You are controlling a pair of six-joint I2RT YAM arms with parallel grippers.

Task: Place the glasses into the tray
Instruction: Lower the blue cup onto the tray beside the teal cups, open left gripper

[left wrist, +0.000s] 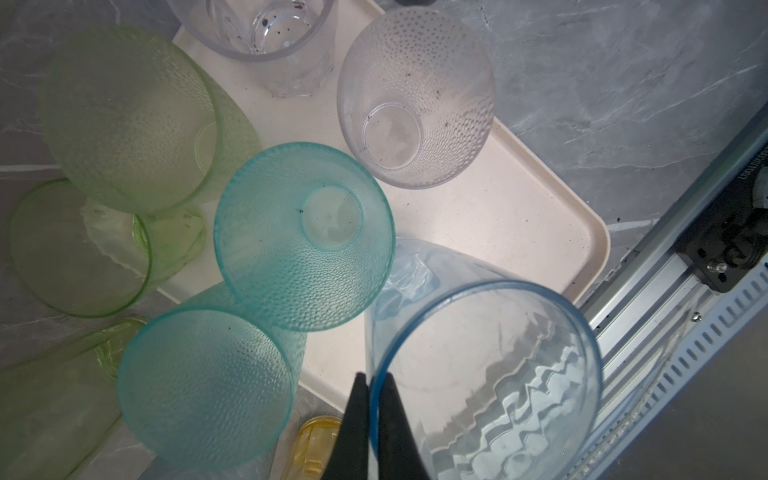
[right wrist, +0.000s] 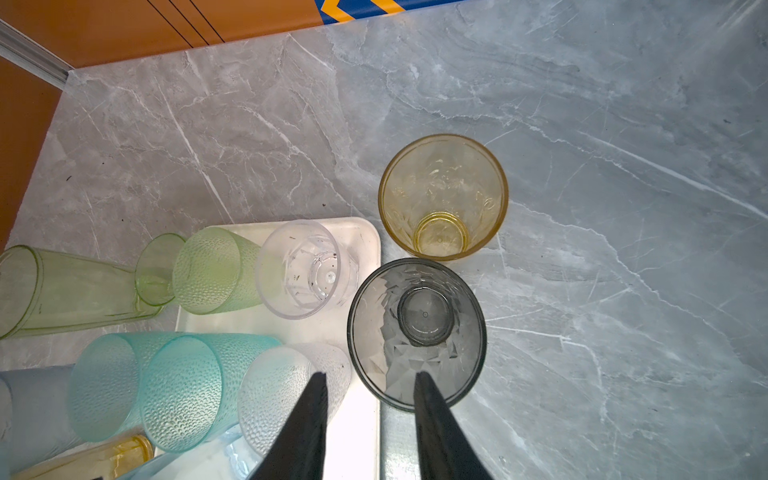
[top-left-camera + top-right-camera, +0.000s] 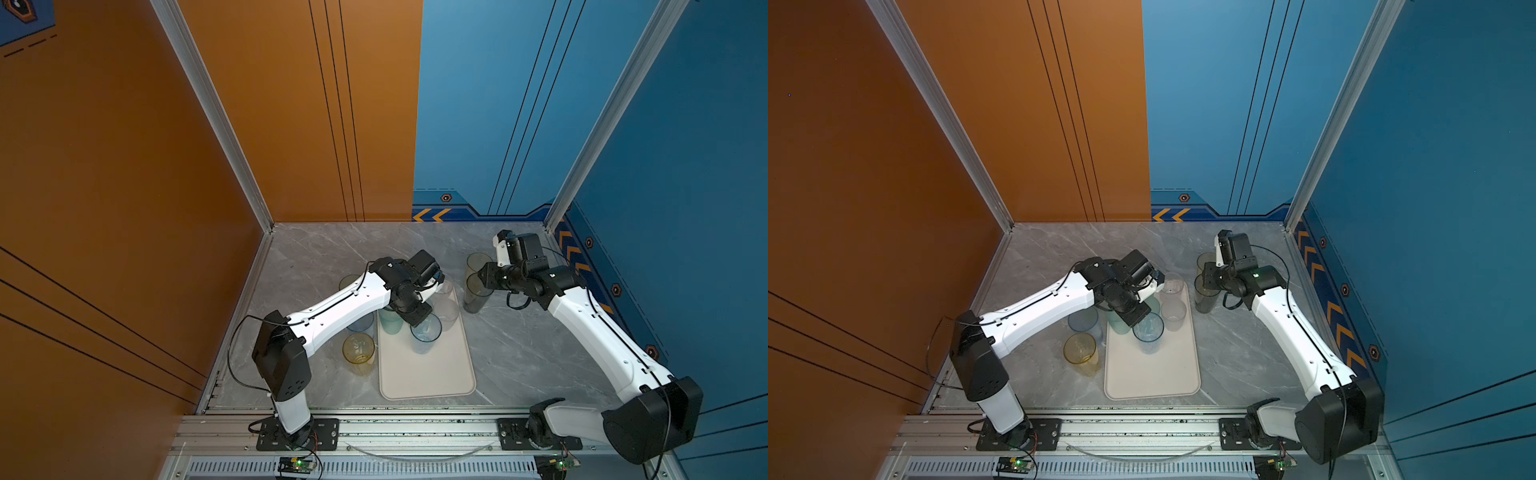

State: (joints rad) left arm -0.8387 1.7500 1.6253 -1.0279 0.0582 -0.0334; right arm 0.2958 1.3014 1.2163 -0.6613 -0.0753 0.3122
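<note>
The cream tray (image 3: pixel 428 376) (image 3: pixel 1152 374) lies mid-table. My left gripper (image 1: pixel 376 376) is shut on the rim of a blue glass (image 1: pixel 490 365) (image 3: pixel 426 328), held upright over the tray's middle. Several glasses stand on the tray's far half: clear (image 1: pixel 257 29), frosted (image 1: pixel 415 99), teal (image 1: pixel 303 237) and green (image 1: pixel 133 120). My right gripper (image 2: pixel 370 378) is open by the tray's far right corner. One finger is over the mouth of a smoky grey glass (image 2: pixel 415 332) (image 3: pixel 478 293) on the table, the other outside its rim.
A yellow glass (image 2: pixel 442 195) (image 3: pixel 478 262) stands just behind the grey one. Left of the tray are an amber glass (image 3: pixel 358 351), a pale blue one (image 3: pixel 360 323), a second teal one (image 1: pixel 203 386) and green ones (image 1: pixel 75 249). Walls close the left, back and right.
</note>
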